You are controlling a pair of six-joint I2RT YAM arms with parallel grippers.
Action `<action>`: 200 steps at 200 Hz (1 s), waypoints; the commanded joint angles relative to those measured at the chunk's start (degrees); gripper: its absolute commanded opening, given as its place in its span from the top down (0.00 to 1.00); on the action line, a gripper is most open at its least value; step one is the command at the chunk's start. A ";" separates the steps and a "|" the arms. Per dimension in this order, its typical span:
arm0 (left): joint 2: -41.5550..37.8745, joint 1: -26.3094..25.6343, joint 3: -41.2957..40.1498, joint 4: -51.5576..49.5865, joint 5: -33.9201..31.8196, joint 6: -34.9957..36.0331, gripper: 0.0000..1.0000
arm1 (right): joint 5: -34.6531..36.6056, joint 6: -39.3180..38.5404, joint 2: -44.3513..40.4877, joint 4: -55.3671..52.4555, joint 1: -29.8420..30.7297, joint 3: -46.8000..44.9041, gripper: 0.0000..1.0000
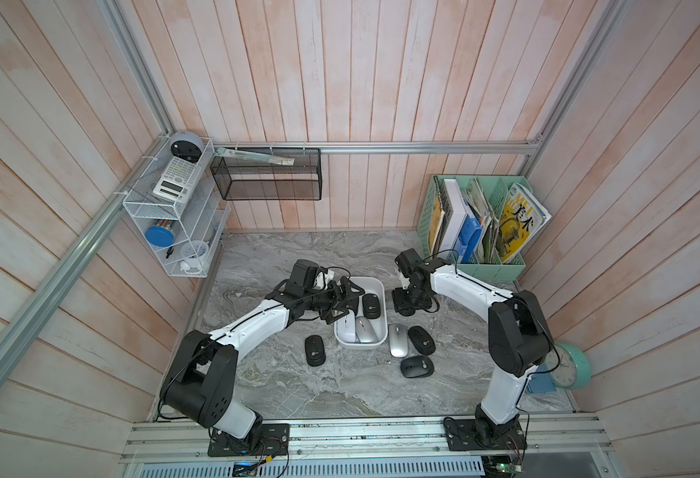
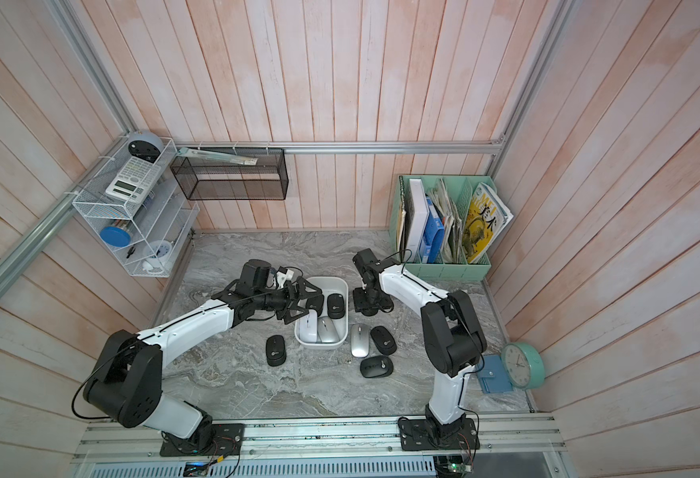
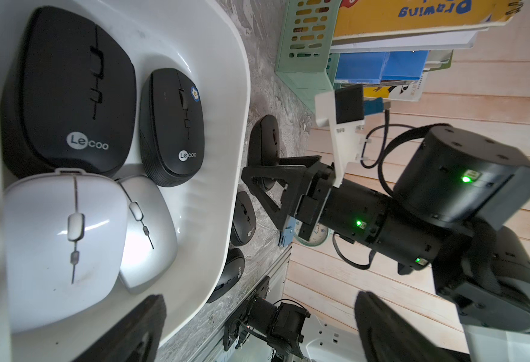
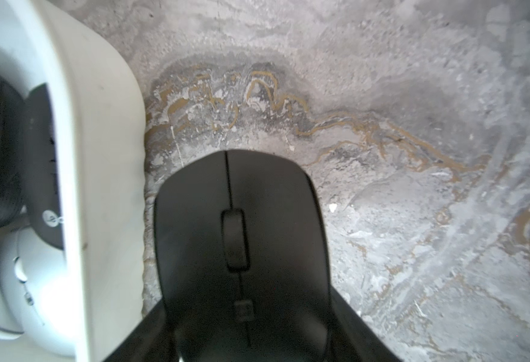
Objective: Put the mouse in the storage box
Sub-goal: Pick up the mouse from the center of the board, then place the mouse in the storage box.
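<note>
The storage box [image 1: 360, 345], a white tub, sits mid-table in both top views and holds two black mice, a white mouse [image 3: 60, 238] and a silver mouse [image 3: 150, 232]. My left gripper [image 1: 342, 304] hovers over the box's left rim. It is open and empty, with its dark fingertips [image 3: 132, 329] spread wide in the left wrist view. My right gripper [image 1: 408, 308] points down just right of the box. It is shut on a black mouse [image 4: 238, 238], held by its sides close to the box wall [image 4: 100, 156] and low over the marble.
Loose mice lie on the table [image 1: 298, 393]: a black one [image 1: 315, 350] left of the box, and a silver one [image 1: 398, 340] and two black ones [image 1: 421, 340], [image 1: 417, 366] to its right. A mint file holder [image 1: 484, 269] stands back right and a teal clock [image 1: 569, 366] leans at the right wall.
</note>
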 commanded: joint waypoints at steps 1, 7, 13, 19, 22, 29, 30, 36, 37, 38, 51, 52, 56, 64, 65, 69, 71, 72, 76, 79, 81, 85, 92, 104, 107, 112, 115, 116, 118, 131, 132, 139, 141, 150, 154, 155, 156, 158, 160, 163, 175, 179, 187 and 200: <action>1.00 -0.16 0.78 -3.25 -2.10 2.22 0.00 | 1.09 0.71 -3.10 -3.40 1.92 3.84 0.52; 1.22 -0.10 1.26 -4.32 -2.50 2.61 0.00 | 1.13 0.68 -3.33 -4.21 2.53 4.96 0.52; 1.49 0.05 1.65 -5.14 -2.94 2.94 0.00 | 1.01 0.72 -3.57 -4.99 3.13 6.17 0.52; 1.69 0.38 1.94 -5.69 -3.30 3.24 0.00 | 0.85 0.86 -3.76 -5.60 3.76 7.31 0.52; 1.71 0.51 2.05 -5.90 -3.43 3.39 0.00 | 0.68 0.95 -3.80 -5.78 4.08 7.80 0.52; 1.90 0.98 2.42 -6.47 -3.69 3.52 0.00 | 0.23 1.20 -3.80 -6.12 4.86 9.06 0.52; 1.96 1.07 2.47 -6.58 -3.66 3.53 0.00 | 0.16 1.19 -3.76 -6.18 4.93 9.28 0.52; 2.18 1.58 2.77 -6.80 -3.72 3.62 0.00 | -0.19 1.48 -3.52 -6.44 5.71 10.45 0.52; 2.23 1.63 2.86 -6.83 -3.72 3.66 0.00 | -0.22 1.51 -3.49 -6.51 5.88 10.59 0.52; 2.26 1.74 2.91 -6.84 -3.72 3.69 0.00 | -0.23 1.48 -3.43 -6.59 6.01 10.80 0.52; 2.88 3.08 3.77 -7.92 -3.89 4.27 0.00 | -0.15 1.48 -2.07 -7.49 7.90 13.58 0.52; 2.89 3.13 3.89 -8.00 -3.94 4.34 0.00 | -0.15 1.47 -1.97 -7.56 7.99 13.78 0.52; 3.13 3.65 4.19 -8.43 -4.13 4.59 0.00 | -0.12 1.43 -1.38 -7.78 8.61 14.64 0.51; 3.46 4.52 4.67 -9.29 -4.16 5.21 0.00 | -0.14 1.44 -0.16 -8.39 9.60 16.60 0.51; 3.53 4.68 4.78 -9.44 -4.20 5.25 0.00 | -0.15 1.45 0.00 -8.50 9.72 16.83 0.51; 3.83 5.24 5.15 -10.03 -4.25 5.65 0.00 | -0.23 1.61 0.62 -8.73 10.07 17.80 0.51; 3.96 5.56 5.29 -10.33 -4.18 5.89 0.00 | -0.27 1.71 0.95 -8.81 10.22 18.21 0.51; 3.96 5.68 5.40 -10.48 -4.17 5.94 0.00 | -0.34 1.76 1.08 -8.84 10.25 18.47 0.51; 4.10 6.34 5.63 -10.84 -3.97 6.34 0.00 | -0.77 2.07 1.62 -8.86 10.55 19.01 0.51; 4.18 6.78 5.72 -10.97 -3.72 6.57 0.00 | -1.10 2.21 2.09 -8.79 10.80 19.55 0.51; 4.16 7.13 5.74 -10.98 -3.61 6.71 0.00 | -1.34 2.34 2.33 -8.74 10.91 19.93 0.51; 4.06 7.74 5.77 -11.06 -3.51 6.99 0.00 | -1.81 2.61 2.93 -8.71 11.17 20.61 0.51; 4.05 8.96 5.94 -11.37 -3.43 7.43 0.00 | -2.51 2.85 4.04 -8.67 11.63 21.97 0.51; 4.30 10.69 6.41 -12.16 -2.58 8.41 0.00 | -2.88 2.86 6.13 -9.07 12.45 24.39 0.51; 4.42 11.09 6.65 -12.43 -2.50 8.77 0.00 | -3.03 2.86 6.67 -9.20 12.66 25.00 0.51; 4.68 11.76 6.89 -12.98 -2.38 9.25 0.00 | -3.18 2.88 7.60 -9.44 12.95 26.03 0.51; 4.72 12.08 7.04 -13.27 -2.39 9.53 0.00 | -3.35 2.90 8.21 -9.59 13.11 26.57 0.51; 4.73 12.20 7.07 -13.32 -2.31 9.65 0.00 | -3.43 2.88 8.36 -9.67 13.23 26.78 0.51; 4.83 12.37 7.15 -13.46 -2.25 9.79 0.00 | -3.50 2.86 8.73 -9.71 13.32 27.16 0.51; 5.46 13.56 7.52 -14.04 -1.72 10.84 0.00 | -4.36 2.79 10.95 -10.10 13.93 29.24 0.51; 5.54 13.59 7.53 -14.10 -1.71 10.92 0.00 | -4.37 2.78 11.13 -10.15 13.95 29.39 0.51; 6.00 14.25 7.57 -14.15 -1.33 11.17 0.00 | -4.58 2.80 12.31 -10.34 14.26 30.38 0.51; 6.09 14.36 7.60 -14.06 -1.13 11.24 0.00 | -4.63 2.78 12.64 -10.42 14.35 30.63 0.51; 6.73 14.97 7.53 -13.82 -0.46 11.52 0.00 | -4.89 2.80 13.85 -10.53 14.64 31.56 0.51; 7.02 15.13 7.43 -13.60 -0.30 11.49 0.00 | -5.05 2.82 14.41 -10.62 14.74 31.86 0.51; 7.07 15.13 7.39 -13.48 -0.30 11.51 0.00 | -5.07 2.88 14.53 -10.67 14.75 31.98 0.51; 7.09 15.21 7.37 -13.47 -0.25 11.52 0.00 | -5.12 2.87 14.64 -10.65 14.75 32.04 0.51; 7.26 15.35 7.38 -13.34 -0.18 11.53 0.00 | -5.25 2.99 14.82 -10.70 14.80 32.21 0.51; 7.33 15.38 7.30 -13.36 -0.07 11.53 0.00 | -5.32 3.02 15.07 -10.78 14.83 32.36 0.51; 7.54 15.52 7.25 -13.22 0.13 11.61 0.00 | -5.49 3.08 15.38 -10.80 14.84 32.53 0.51; 8.25 15.91 7.21 -13.05 0.93 12.09 0.00 | -6.23 3.27 16.48 -10.93 14.95 33.10 0.51; 8.48 16.08 7.24 -13.09 1.06 12.11 0.00 | -6.46 3.31 16.85 -11.10 15.06 33.29 0.51; 8.90 16.29 7.23 -13.03 1.27 12.31 0.00 | -7.01 3.46 17.58 -11.53 15.02 33.64 0.51; 9.38 16.53 7.17 -13.17 1.42 12.54 0.00 | -7.24 3.33 18.57 -11.98 15.38 33.65 0.51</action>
